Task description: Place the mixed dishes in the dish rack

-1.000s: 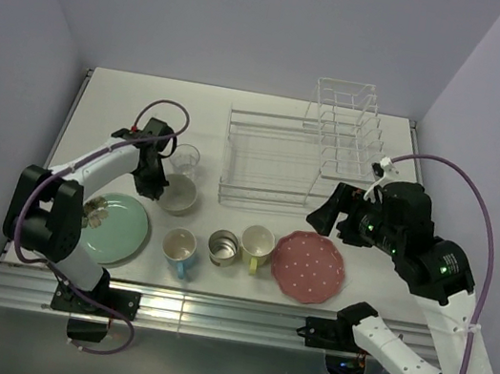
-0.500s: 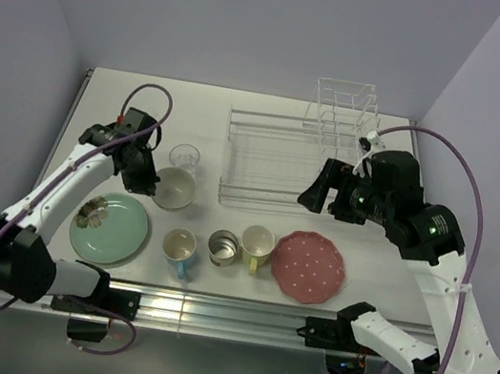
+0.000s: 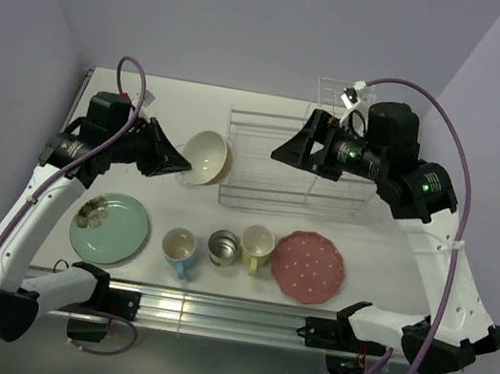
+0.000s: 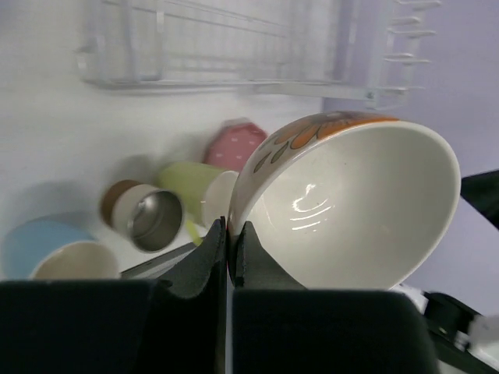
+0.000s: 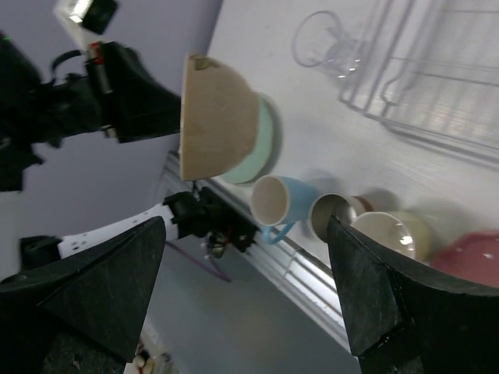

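Note:
My left gripper [image 3: 182, 167] is shut on the rim of the cream bowl [image 3: 207, 156] and holds it tilted in the air, just left of the white wire dish rack [image 3: 263, 192]. In the left wrist view the fingers [image 4: 231, 238] pinch the bowl's wall [image 4: 351, 210]. My right gripper [image 3: 282, 151] hangs open and empty above the rack's low basket. Along the front lie the mint-green plate [image 3: 110, 227], light-blue mug [image 3: 179, 248], metallic-tan cup [image 3: 223, 246], yellow-green mug [image 3: 257, 245] and pink dotted plate [image 3: 310, 266]. The clear glass [image 5: 323, 40] shows clearly in the right wrist view, beside the rack [image 5: 437, 70].
The rack's taller plate-slot section [image 3: 347, 102] stands at the back right, partly behind my right arm. Purple walls close in the table at the back and both sides. A metal rail [image 3: 228, 311] runs along the near edge.
My left gripper has lifted the cream bowl off the table and carried it up and right toward the rack. My right arm has swung up and left over the rack.

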Motion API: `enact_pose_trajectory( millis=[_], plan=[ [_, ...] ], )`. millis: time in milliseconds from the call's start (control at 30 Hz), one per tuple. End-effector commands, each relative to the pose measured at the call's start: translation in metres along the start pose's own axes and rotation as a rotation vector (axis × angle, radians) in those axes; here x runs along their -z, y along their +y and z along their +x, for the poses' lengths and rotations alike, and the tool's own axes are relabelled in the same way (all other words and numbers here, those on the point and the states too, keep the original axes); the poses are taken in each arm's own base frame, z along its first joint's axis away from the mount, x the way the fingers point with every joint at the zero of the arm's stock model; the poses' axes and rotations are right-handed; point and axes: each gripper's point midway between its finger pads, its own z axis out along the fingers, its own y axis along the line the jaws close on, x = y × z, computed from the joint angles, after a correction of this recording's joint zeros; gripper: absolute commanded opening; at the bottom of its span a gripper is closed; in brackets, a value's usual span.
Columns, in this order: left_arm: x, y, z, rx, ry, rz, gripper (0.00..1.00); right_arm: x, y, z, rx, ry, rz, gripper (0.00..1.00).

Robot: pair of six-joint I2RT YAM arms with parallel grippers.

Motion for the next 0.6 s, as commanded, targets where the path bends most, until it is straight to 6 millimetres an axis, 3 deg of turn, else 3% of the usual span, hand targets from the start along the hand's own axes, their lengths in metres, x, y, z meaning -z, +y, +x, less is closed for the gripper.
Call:
enact_pose_trajectory(
  millis=[0,67,267,400,567],
  plan=[
    [0.008,-0.063,-0.001,0.055,0.028,0.347,0.0,0.0,0.05,-0.013,0.004,-0.001,-0.208,0.91],
    [0.013,-0.079,-0.005,0.085,0.02,0.441,0.0,-0.004,0.056,-0.013,0.0,0.011,-0.223,0.92],
    [0.018,-0.094,-0.01,0.136,0.002,0.554,0.0,-0.018,0.065,-0.008,0.005,0.024,-0.203,0.92],
    [0.019,-0.099,-0.014,0.148,-0.009,0.589,0.0,-0.031,0.057,-0.005,-0.011,0.028,-0.11,0.92],
    [0.016,-0.099,-0.016,0.147,-0.014,0.587,0.0,-0.039,0.066,-0.001,0.015,0.024,-0.126,0.94]
  ],
)
